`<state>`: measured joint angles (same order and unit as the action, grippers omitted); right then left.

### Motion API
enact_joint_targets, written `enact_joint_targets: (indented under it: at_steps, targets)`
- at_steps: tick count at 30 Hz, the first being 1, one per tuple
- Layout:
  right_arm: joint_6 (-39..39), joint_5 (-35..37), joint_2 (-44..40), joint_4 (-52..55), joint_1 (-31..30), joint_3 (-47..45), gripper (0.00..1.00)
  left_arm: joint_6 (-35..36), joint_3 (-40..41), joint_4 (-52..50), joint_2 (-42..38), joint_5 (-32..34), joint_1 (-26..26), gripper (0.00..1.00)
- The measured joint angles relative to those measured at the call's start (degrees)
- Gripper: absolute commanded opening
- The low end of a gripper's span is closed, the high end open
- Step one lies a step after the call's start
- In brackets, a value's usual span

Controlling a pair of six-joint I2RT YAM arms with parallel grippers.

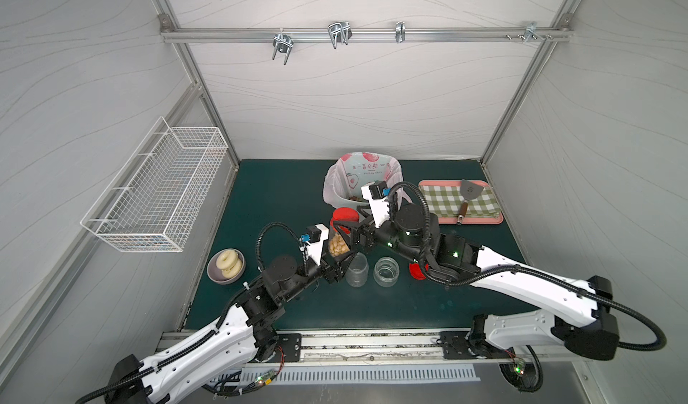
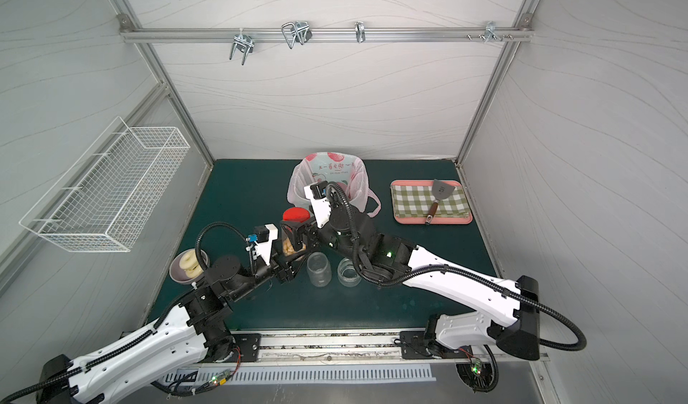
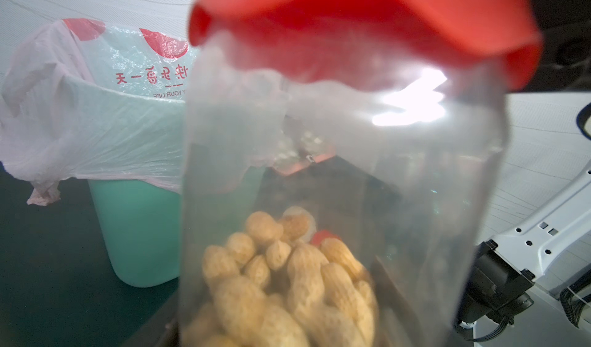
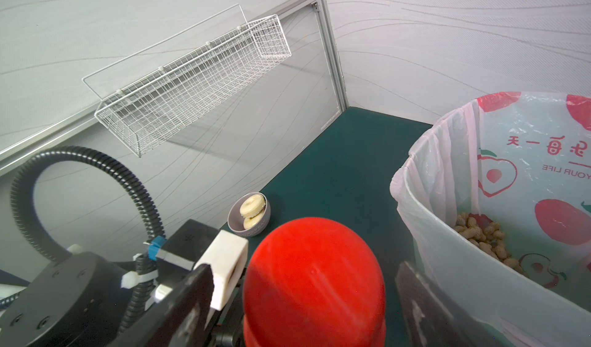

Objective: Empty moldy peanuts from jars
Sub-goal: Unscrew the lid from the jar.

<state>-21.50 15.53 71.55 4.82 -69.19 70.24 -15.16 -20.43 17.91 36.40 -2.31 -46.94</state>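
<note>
My left gripper [image 1: 337, 252] is shut on a clear jar [image 1: 338, 245] with a red lid [image 1: 346, 214], held upright above the green mat. The moldy peanuts [image 3: 287, 284] fill its lower part. My right gripper [image 4: 307, 284] stands open around the red lid [image 4: 315, 278], with a gap on each side between fingers [image 4: 192, 292] and lid. Two lidless clear jars stand on the mat, a taller one [image 1: 356, 270] and a shorter, wider one [image 1: 386, 270]. A loose red lid [image 1: 417, 271] lies partly under my right arm.
Behind the held jar stands a mint-green bin [image 3: 137, 227] lined with a pink printed bag, peanuts [image 4: 483, 236] on its bottom. A grey bowl [image 1: 214, 275] with donuts is at the left. A pink tray [image 1: 499, 217] with checked cloth and spatula [image 1: 468, 193] is at the right. A wire basket [image 1: 156, 190] hangs on the left wall.
</note>
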Motion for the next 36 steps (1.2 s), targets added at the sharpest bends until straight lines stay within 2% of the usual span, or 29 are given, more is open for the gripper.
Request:
enact_joint_targets:
  at_steps: [13, 22, 36]
  targets:
    - [1.36, 0.22, 0.66, 3.1, -0.55, 4.39, 0.91, 0.02, 0.0, -0.04, -0.94, -0.04, 0.0, 0.28]
    - [1.79, -1.2, 4.76, 4.87, -0.55, 8.02, 0.87, 0.09, 0.0, -0.55, -1.2, -0.04, 0.0, 0.29]
    - [1.79, -3.04, 5.51, 6.93, -0.55, 10.29, 0.85, 0.13, 0.0, -1.05, -1.66, -0.07, 0.0, 0.29]
